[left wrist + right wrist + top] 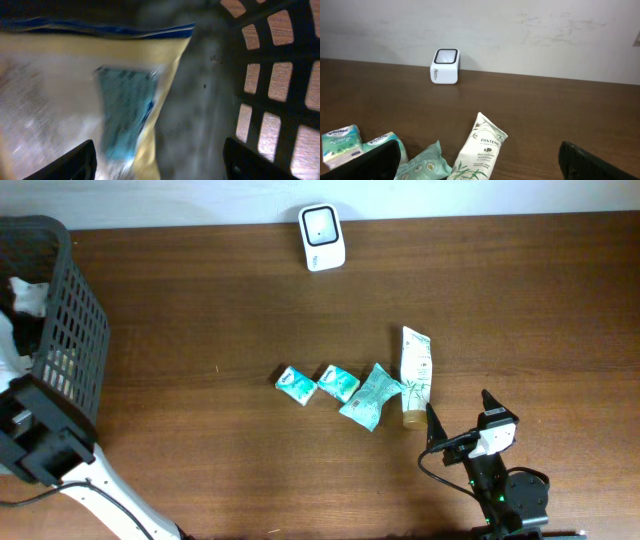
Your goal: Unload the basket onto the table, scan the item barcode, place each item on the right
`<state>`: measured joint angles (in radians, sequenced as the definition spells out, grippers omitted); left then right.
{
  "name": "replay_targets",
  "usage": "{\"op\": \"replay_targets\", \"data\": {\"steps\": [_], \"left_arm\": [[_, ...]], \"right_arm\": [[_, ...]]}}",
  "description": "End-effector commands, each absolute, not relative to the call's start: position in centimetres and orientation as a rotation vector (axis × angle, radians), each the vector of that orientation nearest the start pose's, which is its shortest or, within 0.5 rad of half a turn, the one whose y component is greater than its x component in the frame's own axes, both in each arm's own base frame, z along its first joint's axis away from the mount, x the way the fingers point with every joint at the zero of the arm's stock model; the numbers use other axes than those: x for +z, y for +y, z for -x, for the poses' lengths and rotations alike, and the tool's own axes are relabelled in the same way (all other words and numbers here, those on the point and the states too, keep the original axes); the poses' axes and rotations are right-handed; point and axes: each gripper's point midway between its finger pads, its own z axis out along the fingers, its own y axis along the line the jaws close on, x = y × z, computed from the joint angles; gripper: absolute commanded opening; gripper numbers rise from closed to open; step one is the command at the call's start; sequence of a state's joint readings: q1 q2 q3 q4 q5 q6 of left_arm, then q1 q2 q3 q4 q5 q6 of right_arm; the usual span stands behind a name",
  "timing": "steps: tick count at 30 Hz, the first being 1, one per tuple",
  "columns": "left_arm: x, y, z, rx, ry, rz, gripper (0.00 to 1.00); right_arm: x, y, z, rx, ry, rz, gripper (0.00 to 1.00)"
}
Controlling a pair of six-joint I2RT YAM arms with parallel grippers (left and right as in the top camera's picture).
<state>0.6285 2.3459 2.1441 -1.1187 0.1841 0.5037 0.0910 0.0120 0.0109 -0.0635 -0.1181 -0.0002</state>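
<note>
At 9 o'clock, inside the basket (75, 330), the left hand (159, 150) stands open close to the yellow bag (60, 90). I think it should close on one edge, keeping the printed face free for the scanner (322, 237) at 12 o'clock. At 5 o'clock the right hand (458, 405) is open.

- Overhead: straight down on the whole table (200, 300).
- Left wrist: very close, inside the black basket (280, 54).
- Right wrist: low, facing the wall (520, 35); shares scanner (445, 66) and Pantene tube (481, 150) with overhead.
</note>
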Motion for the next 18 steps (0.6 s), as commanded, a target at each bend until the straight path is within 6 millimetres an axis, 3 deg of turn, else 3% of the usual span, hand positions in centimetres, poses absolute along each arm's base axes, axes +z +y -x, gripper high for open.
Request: {"op": "replay_targets", "data": {"steps": [1, 3, 5, 6, 9, 12, 15, 16, 18], "left_arm": [[4.4, 28.0, -44.1, -0.001, 2.889, 0.06, 0.78], [3.3, 28.7, -43.5, 0.062, 2.934, 0.069, 0.76], [2.8, 29.4, -43.1, 0.103, 2.955, 0.078, 0.68], [2.8, 29.6, -43.1, 0.117, 2.954, 0.082, 0.57], [2.9, 29.9, -43.1, 0.131, 2.953, 0.088, 0.0], [3.1, 30.5, -42.9, 0.168, 2.951, 0.186, 0.0], [5.9, 30.9, -43.4, 0.201, 2.892, 0.306, 0.0], [7.7, 31.1, -43.7, 0.217, 2.851, 0.356, 0.0], [13.5, 31.4, -44.1, 0.265, 2.718, 0.457, 0.0]], "right_arm": [[15.8, 4.2, -24.2, 0.169, 1.633, 0.16, 0.99], [15.8, 4.2, -24.2, 0.169, 1.633, 0.16, 0.99], [15.8, 4.2, -24.2, 0.169, 1.633, 0.16, 0.99], [15.8, 4.2, -24.2, 0.169, 1.633, 0.16, 0.99], [15.8, 4.2, -24.2, 0.169, 1.633, 0.16, 0.99], [15.8, 4.2, -24.2, 0.169, 1.633, 0.16, 0.99], [15.8, 4.2, -24.2, 0.169, 1.633, 0.16, 0.99], [15.8, 4.2, -24.2, 0.169, 1.633, 0.16, 0.99], [15.8, 4.2, -24.2, 0.169, 1.633, 0.16, 0.99]]}}
